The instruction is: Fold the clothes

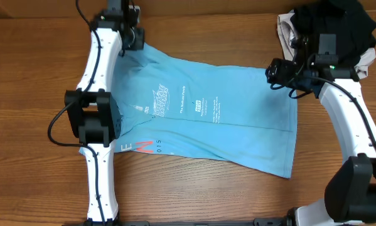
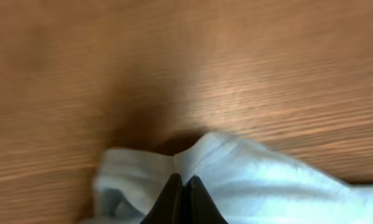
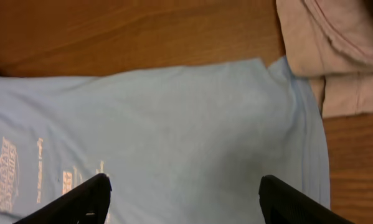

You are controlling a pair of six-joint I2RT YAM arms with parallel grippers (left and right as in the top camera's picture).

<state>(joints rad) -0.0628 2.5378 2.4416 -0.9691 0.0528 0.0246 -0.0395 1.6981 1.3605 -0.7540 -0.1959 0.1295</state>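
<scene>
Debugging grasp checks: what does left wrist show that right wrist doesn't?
Only left wrist: the left gripper shut, pinching a bunched edge of the blue t-shirt. Only right wrist: the right gripper with fingers wide apart above flat shirt fabric, the white print, and a beige garment beside the shirt's corner. Both: the t-shirt on the wooden table.

overhead: fixed above table (image 1: 194, 188), faces straight down, far; takes in both arms, whole t-shirt (image 1: 238, 125). left wrist: very near, low, looks past left gripper (image 2: 182, 186) at shirt edge, bare wood beyond. right wrist: near, looks down past right gripper (image 3: 183, 196) onto shirt corner, beige garment (image 3: 335, 56). all three share t-shirt.
</scene>
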